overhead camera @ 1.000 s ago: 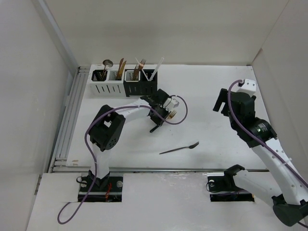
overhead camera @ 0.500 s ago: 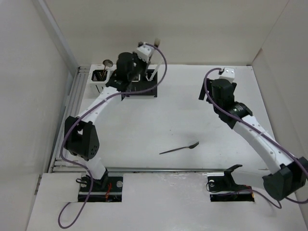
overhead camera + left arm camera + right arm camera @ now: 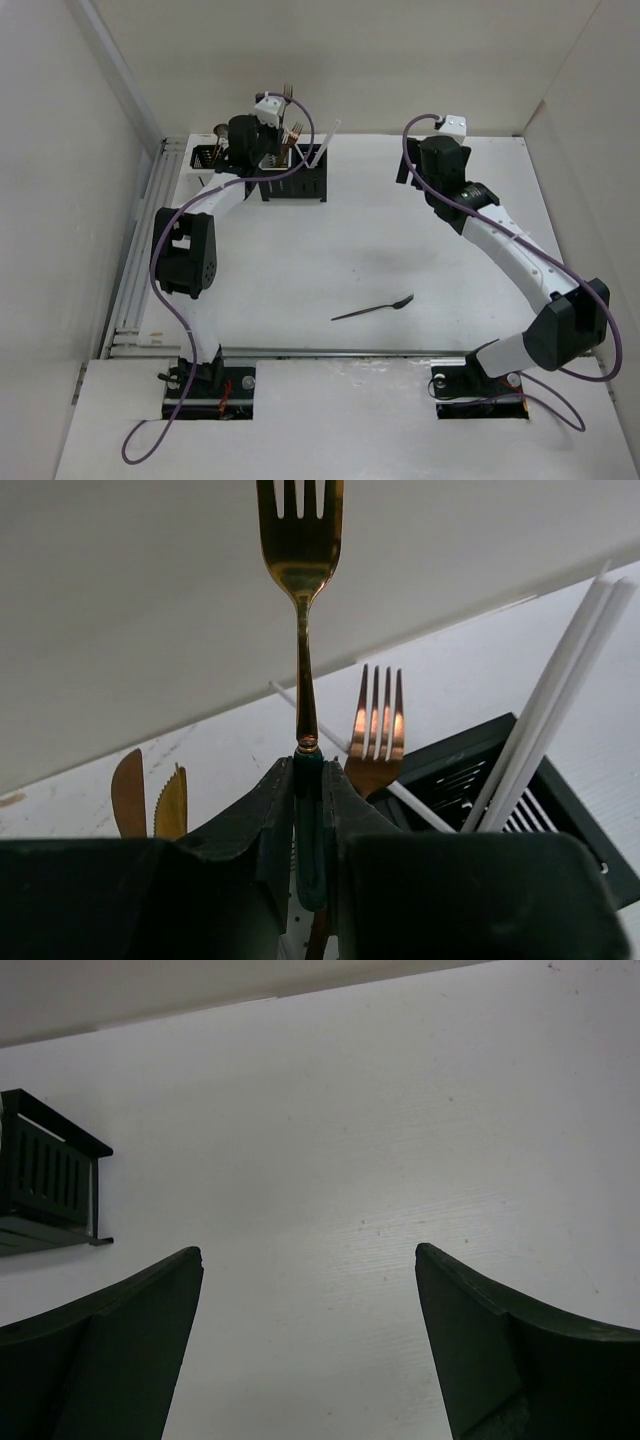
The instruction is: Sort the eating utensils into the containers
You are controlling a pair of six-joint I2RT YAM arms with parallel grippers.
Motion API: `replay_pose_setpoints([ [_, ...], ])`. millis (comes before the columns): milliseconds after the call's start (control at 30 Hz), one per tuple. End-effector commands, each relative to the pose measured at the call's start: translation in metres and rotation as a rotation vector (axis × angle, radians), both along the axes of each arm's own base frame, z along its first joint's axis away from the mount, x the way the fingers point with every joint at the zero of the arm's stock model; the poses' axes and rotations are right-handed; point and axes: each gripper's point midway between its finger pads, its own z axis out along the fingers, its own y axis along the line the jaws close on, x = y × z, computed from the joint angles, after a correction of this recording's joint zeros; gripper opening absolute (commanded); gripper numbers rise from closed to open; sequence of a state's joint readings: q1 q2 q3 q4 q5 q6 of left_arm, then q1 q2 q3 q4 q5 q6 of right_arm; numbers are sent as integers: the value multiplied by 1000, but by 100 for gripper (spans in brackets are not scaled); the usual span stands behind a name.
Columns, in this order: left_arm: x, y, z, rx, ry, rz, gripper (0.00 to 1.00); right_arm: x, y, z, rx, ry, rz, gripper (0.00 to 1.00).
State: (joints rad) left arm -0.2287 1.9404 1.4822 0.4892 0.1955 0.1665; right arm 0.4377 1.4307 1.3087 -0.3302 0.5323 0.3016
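**Copper fork held tines-up over the caddy row**

Your left gripper (image 3: 308, 815) pinches a copper fork (image 3: 300, 600) by its dark green handle, with the fingers pressed against both sides of it. The fork's long axis stands upright with the tines pointing straight up, above the joined caddies at the far edge of the table (image 3: 400, 230). Just behind it a second copper fork (image 3: 375, 730) stands tines-up in a slot. Beside that, white sticks (image 3: 550, 700) lean out of a black caddy (image 3: 570, 810), and two copper knives (image 3: 128, 792) rise to the left. Your right gripper (image 3: 308, 1260) hangs spread wide over bare tabletop, holding nothing. A dark fork (image 3: 373, 308) lies flat on the table well apart from both arms, its tines to the right.
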Motion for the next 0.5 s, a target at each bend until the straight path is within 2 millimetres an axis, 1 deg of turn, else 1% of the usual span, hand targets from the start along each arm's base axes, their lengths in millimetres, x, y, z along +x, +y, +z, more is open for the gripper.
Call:
replay_pose_setpoints([
  [0, 5, 2, 48, -80, -135, -32, 0, 9, 2, 32, 29, -73, 2, 92],
  [33, 6, 6, 43, -87, -122, -30, 0, 9, 2, 32, 29, -73, 2, 92],
  [67, 4, 6, 38, -100, -105, -29, 0, 9, 2, 32, 29, -73, 2, 92],
  [100, 2, 9, 27, -107, -78, -36, 0, 9, 0, 33, 36, -76, -10, 92],
  [167, 1, 8, 9, -102, -44, -44, 0, 8, 0, 31, 32, -67, -10, 92],
  [200, -2, 8, -1, -100, -29, -43, 4, 8, -2, 31, 28, -69, -20, 92],
  [233, -3, 9, -4, -87, -32, -44, 16, 6, -3, 35, 32, -77, -20, 92],
  [267, -2, 10, -4, -71, -39, -46, 29, 5, -3, 33, 27, -68, -20, 92],
  [333, -5, 10, -4, -71, -38, -46, 45, 4, -6, 31, 9, -58, -26, 92],
  [367, -7, 11, -4, -61, -40, -46, 54, 2, -7, 35, 13, -67, -26, 92],
  [400, -9, 11, 3, -63, -52, -47, 56, 1, -10, 33, -6, -58, -32, 92],
  [433, -9, 14, -2, -60, -42, -33, 59, -1, -11, 37, -13, -65, -28, 92],
  [467, -11, 14, 6, -53, -61, -34, 61, -1, -11, 37, -13, -65, -28, 92],
])
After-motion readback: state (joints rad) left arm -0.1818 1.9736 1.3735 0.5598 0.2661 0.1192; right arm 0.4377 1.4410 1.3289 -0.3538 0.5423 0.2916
